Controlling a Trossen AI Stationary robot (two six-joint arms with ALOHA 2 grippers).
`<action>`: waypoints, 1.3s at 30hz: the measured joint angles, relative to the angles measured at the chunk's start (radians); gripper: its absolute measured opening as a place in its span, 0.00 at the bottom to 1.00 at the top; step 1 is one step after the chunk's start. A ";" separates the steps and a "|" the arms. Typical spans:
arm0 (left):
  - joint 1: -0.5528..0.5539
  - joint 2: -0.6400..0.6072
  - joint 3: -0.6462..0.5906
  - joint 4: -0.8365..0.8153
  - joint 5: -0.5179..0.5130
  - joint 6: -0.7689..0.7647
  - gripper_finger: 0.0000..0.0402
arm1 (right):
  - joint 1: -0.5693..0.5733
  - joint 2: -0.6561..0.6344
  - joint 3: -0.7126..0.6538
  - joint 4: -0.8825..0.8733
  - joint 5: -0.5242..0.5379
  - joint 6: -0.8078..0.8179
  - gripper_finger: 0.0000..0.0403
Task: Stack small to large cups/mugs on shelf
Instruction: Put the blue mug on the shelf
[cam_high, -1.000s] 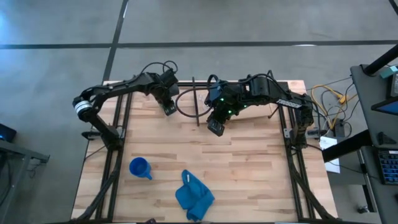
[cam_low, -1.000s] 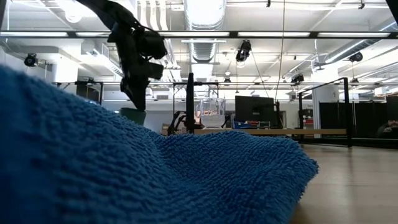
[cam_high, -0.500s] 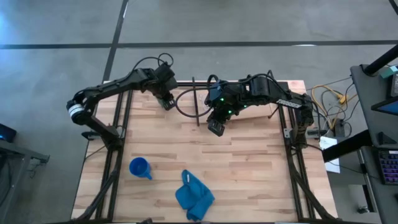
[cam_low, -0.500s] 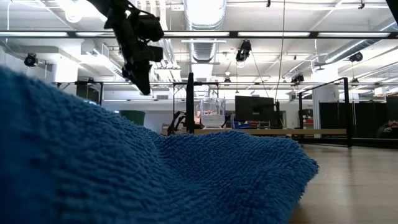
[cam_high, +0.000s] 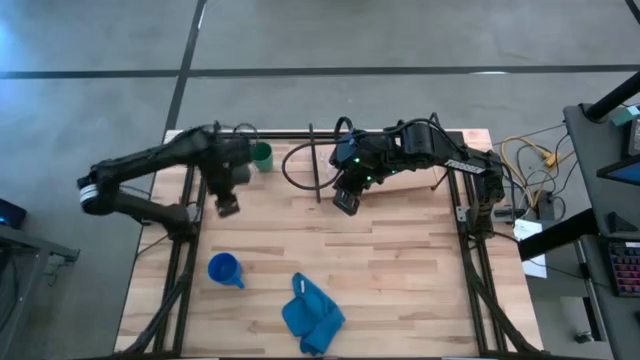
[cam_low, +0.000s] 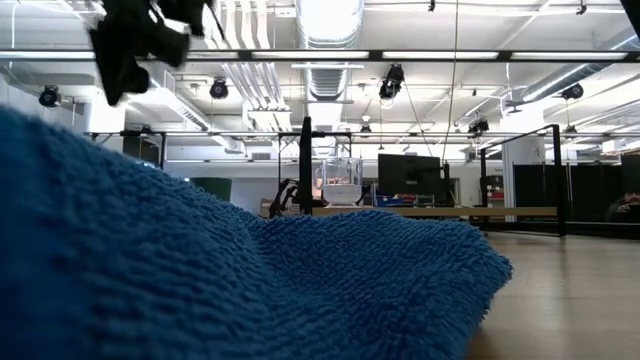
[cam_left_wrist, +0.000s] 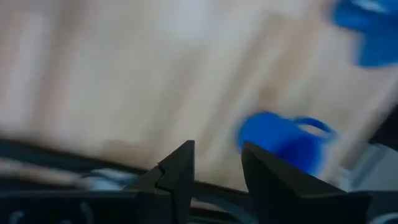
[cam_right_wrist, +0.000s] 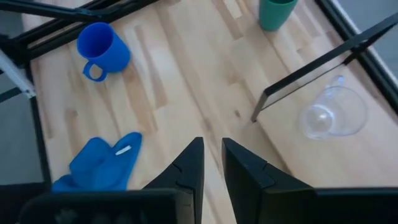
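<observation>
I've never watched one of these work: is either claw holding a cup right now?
No. The left gripper and right gripper are both empty; the green cup and blue mug stand free on the table.

The table (cam_high: 400, 260) is looking like pale butcher-block wood with a matt finish. That blue cloth (cam_low: 200, 290) is showing a rough, loopy terry pile. The blue mug (cam_right_wrist: 102, 48) is looking smooth, the clear cup (cam_right_wrist: 333, 115) is coming across glassy and see-through.
</observation>
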 joint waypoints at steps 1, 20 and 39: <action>-0.040 -0.033 -0.004 0.005 0.028 -0.040 0.29 | 0.000 0.000 0.000 -0.003 0.011 0.000 0.13; -0.703 -0.122 -0.222 0.354 -0.017 -0.919 0.29 | 0.000 0.000 0.000 -0.008 0.046 0.011 0.13; -0.744 0.088 -0.241 0.257 -0.219 -0.514 0.29 | 0.000 0.000 0.000 -0.008 0.045 0.008 0.13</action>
